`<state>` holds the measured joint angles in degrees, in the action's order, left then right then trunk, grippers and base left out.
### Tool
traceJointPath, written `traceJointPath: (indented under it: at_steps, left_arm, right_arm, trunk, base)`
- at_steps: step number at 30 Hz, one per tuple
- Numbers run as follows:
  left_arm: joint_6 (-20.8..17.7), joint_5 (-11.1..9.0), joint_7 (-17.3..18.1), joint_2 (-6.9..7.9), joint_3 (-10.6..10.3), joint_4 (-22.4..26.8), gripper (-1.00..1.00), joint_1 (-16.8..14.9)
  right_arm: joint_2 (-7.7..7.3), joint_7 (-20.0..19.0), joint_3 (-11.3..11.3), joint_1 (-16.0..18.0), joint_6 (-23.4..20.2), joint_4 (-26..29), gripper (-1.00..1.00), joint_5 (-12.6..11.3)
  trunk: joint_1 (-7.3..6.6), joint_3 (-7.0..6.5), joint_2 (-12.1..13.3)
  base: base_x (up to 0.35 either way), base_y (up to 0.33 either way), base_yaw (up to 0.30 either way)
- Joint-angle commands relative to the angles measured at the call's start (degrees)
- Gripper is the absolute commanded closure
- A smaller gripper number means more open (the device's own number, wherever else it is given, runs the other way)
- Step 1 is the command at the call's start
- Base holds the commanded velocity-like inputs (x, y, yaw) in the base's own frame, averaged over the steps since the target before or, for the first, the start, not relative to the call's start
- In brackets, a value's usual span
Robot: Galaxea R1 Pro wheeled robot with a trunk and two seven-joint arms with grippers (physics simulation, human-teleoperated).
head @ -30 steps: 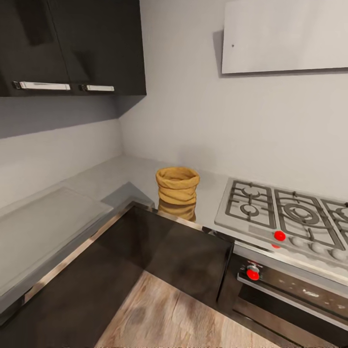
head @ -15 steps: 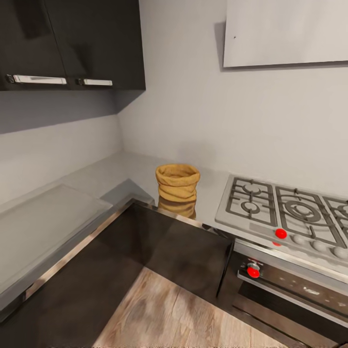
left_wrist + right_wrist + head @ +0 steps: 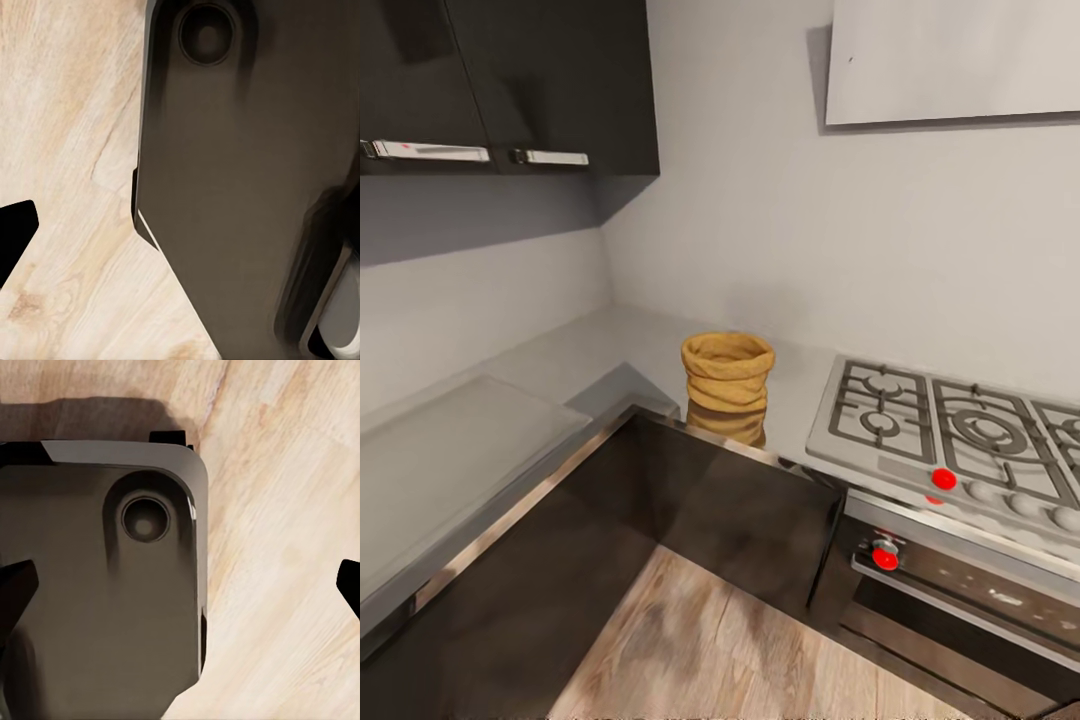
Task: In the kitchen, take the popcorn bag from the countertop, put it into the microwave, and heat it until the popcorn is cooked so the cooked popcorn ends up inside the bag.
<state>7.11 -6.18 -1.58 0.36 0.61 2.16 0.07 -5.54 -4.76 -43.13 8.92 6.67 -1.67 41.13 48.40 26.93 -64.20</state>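
Observation:
The popcorn bag (image 3: 727,385), a squat golden-brown sack with a rolled rim, stands upright on the steel countertop (image 3: 610,345) near the inner corner, just left of the gas hob. Its inside is hidden from here. The microwave is out of view. In the left wrist view my left gripper (image 3: 180,225) hangs open over the pale wood floor (image 3: 67,150) and my own dark base (image 3: 240,187). My right gripper (image 3: 180,585) is open too, one black fingertip (image 3: 15,589) at each side, above the base (image 3: 97,585). Neither holds anything.
A gas hob (image 3: 950,430) with red knobs sits right of the bag, with a steel oven (image 3: 970,590) under it. Dark upper cabinets (image 3: 560,80) hang at the left, and a pale flat board (image 3: 450,450) lies on the left worktop. Wood floor (image 3: 730,650) fills the corner between the cabinet fronts.
The head view has shifted slightly, so the cabinets and hob sit a little higher in the picture. The bag has not moved on the counter.

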Motion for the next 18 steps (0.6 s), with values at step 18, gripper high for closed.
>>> traceJointPath:
  at_steps: [18]
  left_arm:
    - [0.11,-0.50,0.00,-0.01,0.00,0.04,-1.00,-0.01]
  right_arm:
    - [-0.08,-0.07,-0.46,0.05,0.28,-0.18,-1.00,0.27]
  trunk:
    - [0.00,1.69,-0.03]
  base:
    - [0.000,0.000,0.000]
